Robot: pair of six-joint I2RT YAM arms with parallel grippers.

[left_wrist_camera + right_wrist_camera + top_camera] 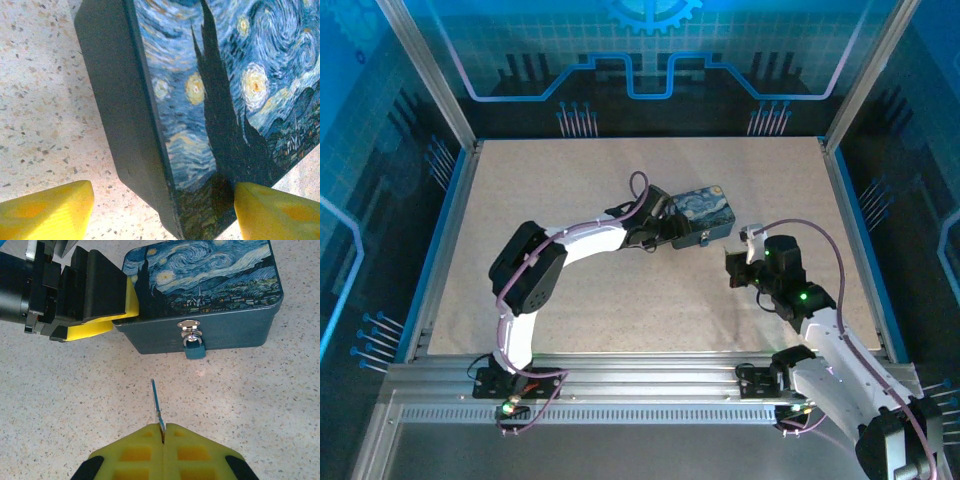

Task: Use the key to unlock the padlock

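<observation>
The small blue padlock (194,347) hangs from a silvery hasp on the front wall of the starry-night tin (210,275), its bottom toward my right wrist camera. My right gripper (163,432) is shut on the key (157,402), a thin blade that points at the padlock across a stretch of bare table. In the top view the right gripper (735,262) sits just right of the tin (700,212). My left gripper (165,200) stands open astride the tin's left corner (150,165). One yellow pad (90,330) lies against the tin's end, and the other shows a gap.
The speckled tabletop (600,300) is bounded by a blue raised rim (440,250) and glass walls. The left arm (535,265) arches across the middle toward the tin. Bare surface lies in front of the padlock.
</observation>
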